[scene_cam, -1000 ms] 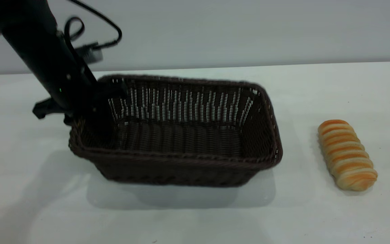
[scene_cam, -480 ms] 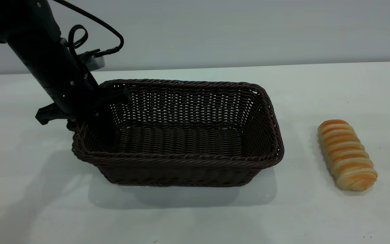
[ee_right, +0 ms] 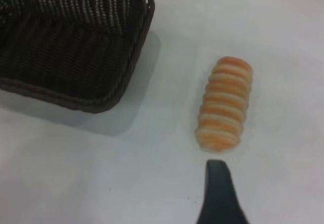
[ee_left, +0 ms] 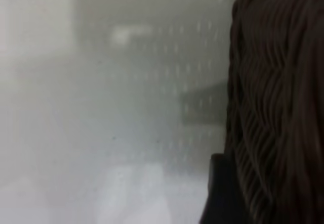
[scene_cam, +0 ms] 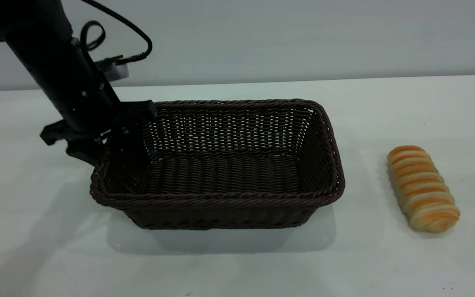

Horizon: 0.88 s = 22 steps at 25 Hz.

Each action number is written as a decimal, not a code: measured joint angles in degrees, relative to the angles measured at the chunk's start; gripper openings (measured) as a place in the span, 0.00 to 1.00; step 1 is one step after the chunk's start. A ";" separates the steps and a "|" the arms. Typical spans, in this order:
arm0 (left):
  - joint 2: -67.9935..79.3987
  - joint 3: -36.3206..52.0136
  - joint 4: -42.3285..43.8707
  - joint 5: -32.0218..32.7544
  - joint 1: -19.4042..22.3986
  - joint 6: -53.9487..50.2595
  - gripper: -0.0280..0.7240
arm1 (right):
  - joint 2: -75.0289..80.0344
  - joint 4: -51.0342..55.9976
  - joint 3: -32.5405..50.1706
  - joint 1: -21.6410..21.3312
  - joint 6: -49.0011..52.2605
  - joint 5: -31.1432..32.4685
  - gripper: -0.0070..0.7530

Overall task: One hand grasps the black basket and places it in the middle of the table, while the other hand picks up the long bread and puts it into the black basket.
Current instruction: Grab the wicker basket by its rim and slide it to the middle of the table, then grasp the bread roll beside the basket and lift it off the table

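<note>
Two things sit on the white bench [scene_cam: 237, 264]: the black basket [scene_cam: 221, 165] and the long bread [scene_cam: 422, 187]. The basket lies near the middle of the bench, long side toward the front edge, its floor bare. It looks set down flat, though I cannot be sure that its left end is fully seated. The left gripper [scene_cam: 109, 142] straddles the basket's left end wall, one finger inside against the weave and the other outside; it is opening to release that braided rim. The left wrist view shows mostly blurred white bench, with wicker close up beside a dark finger. The bread lies toward the bench's right edge, well apart from the basket, ridged side up and untouched. The right gripper [ee_right: 218, 196] hovers above the bench just short of the bread's nearer end; only one dark finger shows, so I cannot tell whether its fingers are apart or together.

Risks from here, as I judge them: a release while the basket is tilted could make it rock or skid off centre, and a finger caught in the openwork could drag it. The rounded loaf could roll from an off-centre pinch.
</note>
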 joint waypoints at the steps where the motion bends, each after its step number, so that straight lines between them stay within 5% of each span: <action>1: -0.84 -0.13 1.71 0.64 0.00 -0.80 0.77 | 0.00 0.00 0.00 0.00 0.00 0.17 0.67; 8: -10.39 -2.72 14.45 7.97 0.00 -8.00 0.78 | 0.29 0.00 0.00 0.00 0.00 0.54 0.67; 16: -19.49 -3.82 16.16 12.64 0.00 -8.15 0.78 | 17.58 7.91 -6.36 0.00 -5.81 0.02 0.67; 22: -23.69 -3.82 16.28 13.28 0.00 -8.15 0.78 | 38.44 16.31 -12.65 0.00 -13.67 -9.86 0.67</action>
